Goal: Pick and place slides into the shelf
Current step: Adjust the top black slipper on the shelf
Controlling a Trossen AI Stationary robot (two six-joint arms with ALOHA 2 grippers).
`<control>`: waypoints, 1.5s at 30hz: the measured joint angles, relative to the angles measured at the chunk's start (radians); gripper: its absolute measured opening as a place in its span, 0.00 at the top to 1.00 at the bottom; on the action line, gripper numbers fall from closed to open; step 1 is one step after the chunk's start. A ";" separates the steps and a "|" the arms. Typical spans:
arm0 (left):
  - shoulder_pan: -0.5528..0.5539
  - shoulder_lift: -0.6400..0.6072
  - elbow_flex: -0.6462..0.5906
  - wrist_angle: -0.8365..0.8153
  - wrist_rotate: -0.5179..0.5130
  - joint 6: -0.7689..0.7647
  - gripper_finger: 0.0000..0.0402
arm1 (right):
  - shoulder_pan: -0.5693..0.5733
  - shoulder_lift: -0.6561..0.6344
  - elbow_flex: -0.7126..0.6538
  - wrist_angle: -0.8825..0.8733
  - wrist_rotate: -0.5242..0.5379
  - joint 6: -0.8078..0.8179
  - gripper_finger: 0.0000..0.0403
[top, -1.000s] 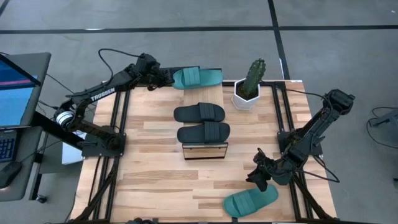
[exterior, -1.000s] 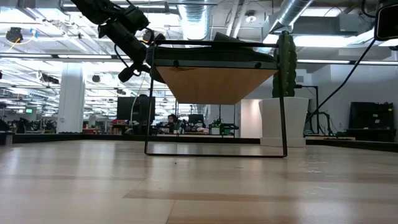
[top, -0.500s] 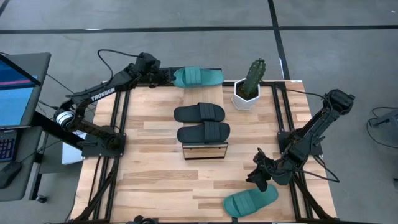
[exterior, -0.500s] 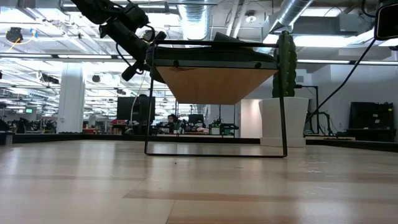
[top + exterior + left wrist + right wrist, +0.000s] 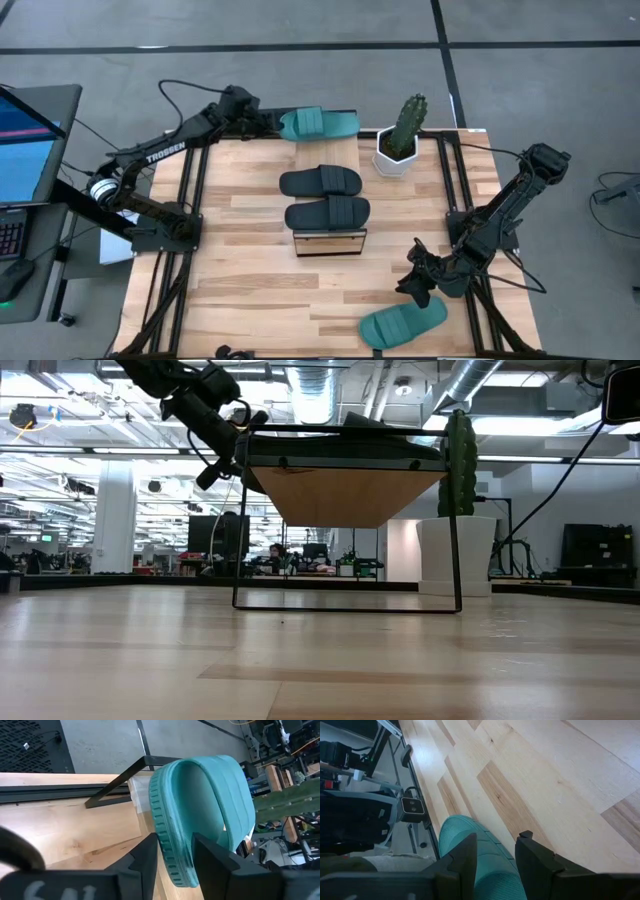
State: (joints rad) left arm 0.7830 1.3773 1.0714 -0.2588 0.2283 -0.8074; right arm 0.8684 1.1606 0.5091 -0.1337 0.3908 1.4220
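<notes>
Fingers of the right gripper (image 5: 421, 285) stand parted above the heel of a teal slide (image 5: 403, 324) at the table's (image 5: 240, 290) near right edge. At centre, two black slides (image 5: 327, 213) lie on the shelf (image 5: 329, 243). Far left, the left gripper (image 5: 268, 125) has its fingers parted about the second teal slide's (image 5: 318, 124) rim. A potted cactus (image 5: 402, 135) stands far right.

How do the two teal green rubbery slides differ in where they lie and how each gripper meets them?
The far teal slide overhangs the table's back edge, its end between the left gripper's fingers. The near teal slide lies at the front right corner, below the right gripper, not between its fingers. Both lie strap-up.
</notes>
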 joint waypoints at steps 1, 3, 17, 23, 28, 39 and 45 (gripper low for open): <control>-0.003 0.000 0.000 0.000 -0.006 0.001 0.73 | 0.000 0.000 0.000 0.000 0.000 0.000 0.70; -0.007 0.000 0.000 0.001 -0.016 0.004 0.71 | 0.000 0.000 0.000 0.000 0.000 0.000 0.70; -0.012 0.000 0.000 0.001 -0.042 0.034 0.56 | 0.000 0.000 0.000 0.008 0.000 0.000 0.70; -0.012 0.000 0.000 -0.014 -0.081 0.063 0.53 | 0.000 0.000 0.000 0.008 0.000 0.000 0.70; -0.013 0.000 0.000 -0.015 -0.098 0.065 0.52 | 0.000 0.000 0.000 0.008 0.000 -0.005 0.70; -0.001 0.000 0.000 -0.011 -0.024 0.113 0.51 | 0.000 0.000 0.000 0.008 0.001 -0.009 0.70; 0.000 -0.013 0.000 -0.026 0.245 0.225 0.51 | 0.000 0.000 0.000 0.020 0.003 -0.040 0.70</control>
State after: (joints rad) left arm 0.7829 1.3642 1.0714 -0.2850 0.4728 -0.5826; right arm 0.8688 1.1606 0.5091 -0.1140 0.3939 1.3824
